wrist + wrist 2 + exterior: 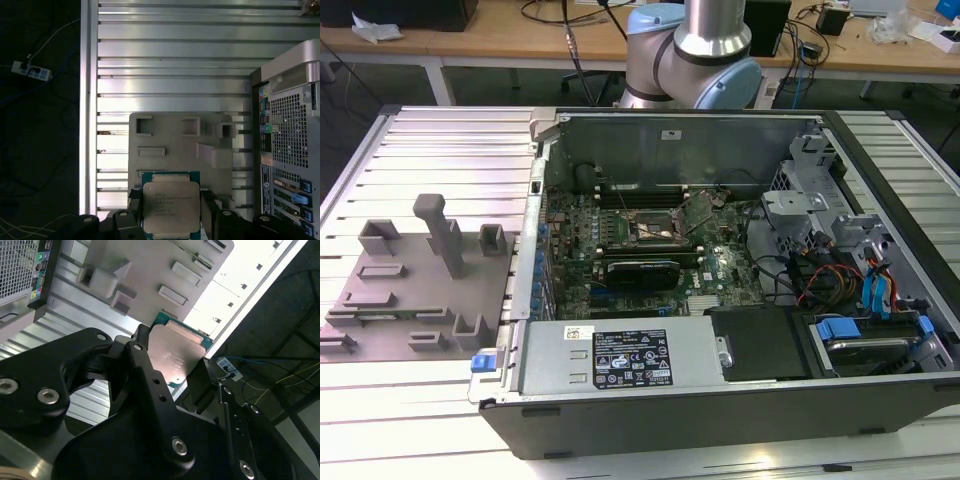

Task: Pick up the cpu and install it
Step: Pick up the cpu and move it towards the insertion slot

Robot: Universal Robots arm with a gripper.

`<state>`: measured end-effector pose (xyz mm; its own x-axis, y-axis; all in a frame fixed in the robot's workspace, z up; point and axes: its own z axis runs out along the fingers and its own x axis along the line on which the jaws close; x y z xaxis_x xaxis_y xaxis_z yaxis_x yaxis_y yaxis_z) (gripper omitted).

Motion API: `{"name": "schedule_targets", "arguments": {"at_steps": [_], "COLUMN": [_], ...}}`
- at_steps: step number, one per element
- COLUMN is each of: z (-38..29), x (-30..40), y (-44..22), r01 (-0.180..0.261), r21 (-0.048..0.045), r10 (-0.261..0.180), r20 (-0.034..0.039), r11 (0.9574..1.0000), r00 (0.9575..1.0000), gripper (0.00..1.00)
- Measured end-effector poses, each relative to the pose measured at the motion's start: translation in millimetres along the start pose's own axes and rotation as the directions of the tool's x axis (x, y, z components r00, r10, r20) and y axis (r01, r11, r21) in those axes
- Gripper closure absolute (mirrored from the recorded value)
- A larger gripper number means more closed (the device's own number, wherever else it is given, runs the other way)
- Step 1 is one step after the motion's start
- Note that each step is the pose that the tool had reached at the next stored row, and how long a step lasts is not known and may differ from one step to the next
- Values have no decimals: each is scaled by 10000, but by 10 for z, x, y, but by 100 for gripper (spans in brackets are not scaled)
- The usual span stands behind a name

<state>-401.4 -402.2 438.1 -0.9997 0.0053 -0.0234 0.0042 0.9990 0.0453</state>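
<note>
My gripper (172,354) is matt black metal with bright steel screw heads, its fingers (144,365) clamped on the edges of the cpu (171,205). The lid is pale silvery metal with a soft satin sheen, and the rim is green board. Beyond it, the tray (170,131) looks like dull grey plastic. The table (175,50) is ribbed aluminium, glaring bright. In the exterior view, the computer case (660,135) is bare grey sheet metal and the motherboard (620,268) is glossy green.

A ribbed metal table (440,140) carries a grey tray (415,285) and an open computer case (670,425).
</note>
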Motion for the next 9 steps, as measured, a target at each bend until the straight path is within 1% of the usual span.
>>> {"name": "schedule_targets", "arguments": {"at_steps": [1,2,4,5,9], "z": [2,3,3,5,7], "x": [-54,-95,-143,-188,-302], "y": [1,1,1,1,1], "r01": [-1,-1,-1,-1,0], "r21": [-1,0,0,0,1], "r10": [1,1,1,1,0], "r20": [2,1,-1,0,-1], "r11": [10000,10000,10000,10000,10000], "r00": [10000,10000,10000,10000,10000], "gripper": [45,45,45,45,45]}}
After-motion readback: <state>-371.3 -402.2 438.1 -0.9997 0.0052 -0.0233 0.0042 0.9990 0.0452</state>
